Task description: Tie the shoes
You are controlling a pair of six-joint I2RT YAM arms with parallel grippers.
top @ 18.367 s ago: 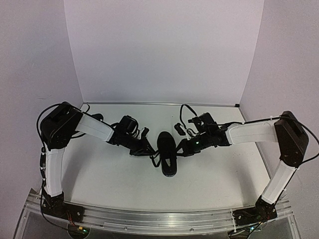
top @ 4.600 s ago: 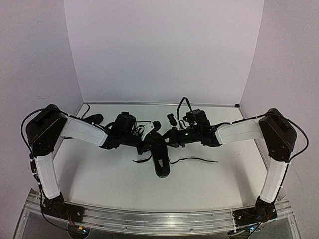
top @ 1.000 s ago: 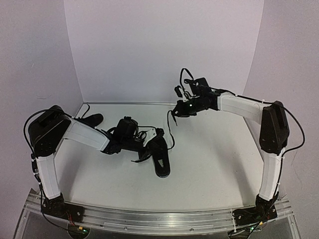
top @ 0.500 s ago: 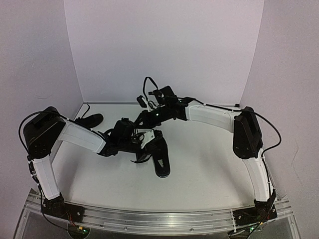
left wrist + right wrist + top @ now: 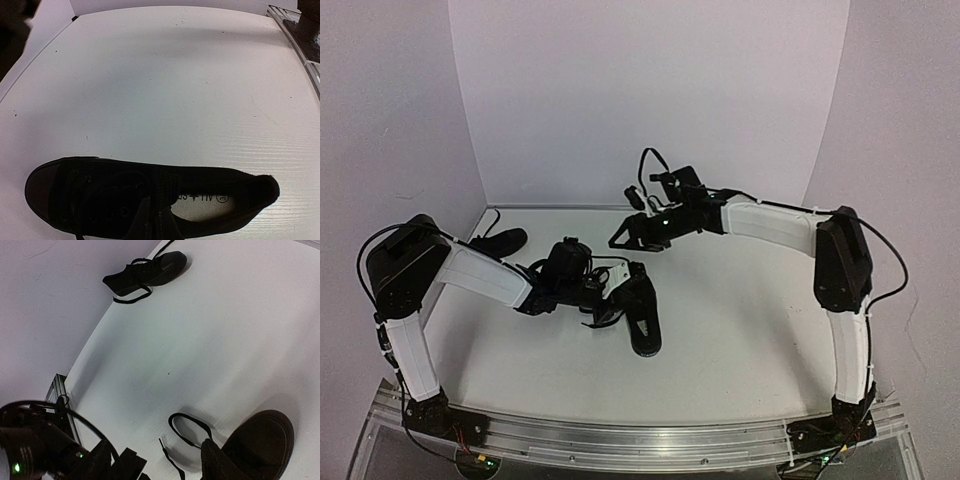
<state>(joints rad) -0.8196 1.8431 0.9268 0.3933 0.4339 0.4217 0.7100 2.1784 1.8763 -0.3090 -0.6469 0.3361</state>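
We're mid-knot on 1 shoe (image 5: pixel 642 315): left gripper (image 5: pixel 605 293) pressed shut at laces (image 5: pixel 107 200), right gripper (image 5: pixel 623 237) can't tell; nxt it must catch 1.

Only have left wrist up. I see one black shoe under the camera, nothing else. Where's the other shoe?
Observer: The second shoe lies in the far left corner of the table, by the back wall, well apart from yours.
Operator: Tied?
Observer: No. The right wrist view shows its laces trailing loose on the table.
Operator: And the right arm?
Observer: The right gripper hangs above the table beyond the far end of the centre shoe, not touching it.
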